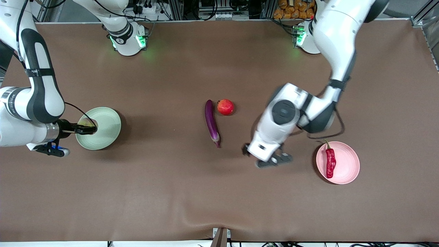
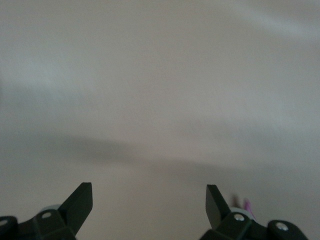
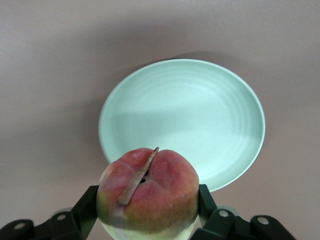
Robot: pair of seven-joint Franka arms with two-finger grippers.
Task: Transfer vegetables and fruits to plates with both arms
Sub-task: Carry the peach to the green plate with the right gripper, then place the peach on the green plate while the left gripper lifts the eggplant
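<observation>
Brown matte cloth covers the whole counter [image 1: 178,192], faintly rumpled near the edge closest to the front camera. Along the edge where the robots' bases stand runs a metal frame crowded with cables, and a heap of orange objects [image 1: 295,8] sits just past it.

Toward the right arm's end of the counter lies the pale green plate [image 1: 103,133]. The right gripper [image 1: 90,129] hangs over its rim, clamped on the peach [image 3: 148,192], which has a dry stem lying across its top.

At the middle of the counter the purple eggplant [image 1: 212,122] lies with the pomegranate [image 1: 225,107] just beside its upper end.

Toward the left arm's end sits the pale pink plate [image 1: 346,164] with the red chili pepper [image 1: 330,162] lying in it. The left gripper [image 2: 149,202] hovers over bare cloth between the eggplant and the pink plate, fingers spread apart and holding nothing
</observation>
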